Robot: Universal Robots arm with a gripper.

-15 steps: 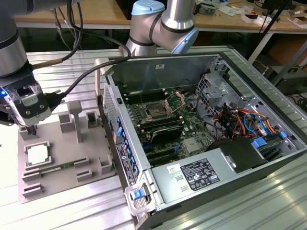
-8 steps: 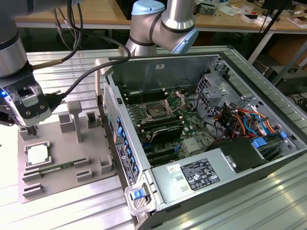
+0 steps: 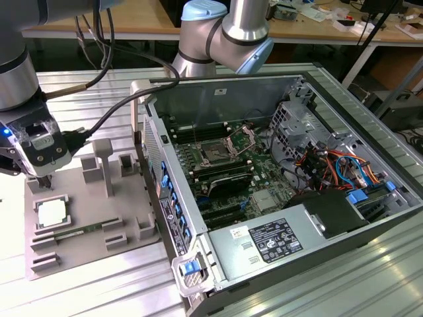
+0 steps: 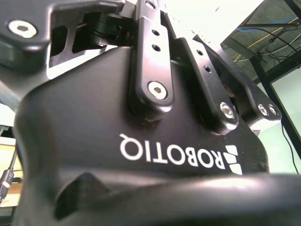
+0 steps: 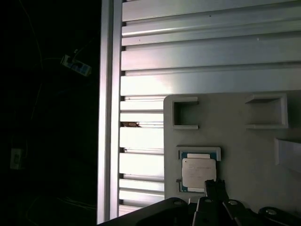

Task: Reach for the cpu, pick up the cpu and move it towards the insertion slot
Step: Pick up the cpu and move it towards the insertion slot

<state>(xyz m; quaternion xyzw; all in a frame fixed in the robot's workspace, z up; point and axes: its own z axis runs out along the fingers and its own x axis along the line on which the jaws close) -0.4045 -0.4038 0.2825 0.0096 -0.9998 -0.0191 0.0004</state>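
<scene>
We are seeing the gripper hovering at the exterior view's left, just above the far edge of the cpu. The cpu is lying flat and ungrasped in its shallow nest on the grey fixture plate. We can tell that the jaws are clenched, with nothing between them. The insertion slot is sitting well apart to the right, on the green motherboard inside the open computer case. We are judging the chip thin, with little edge to grip. A descent slightly off-centre could be catching the nest's rim or tipping the cpu. A weak hold could be dropping it over the case wall.
</scene>
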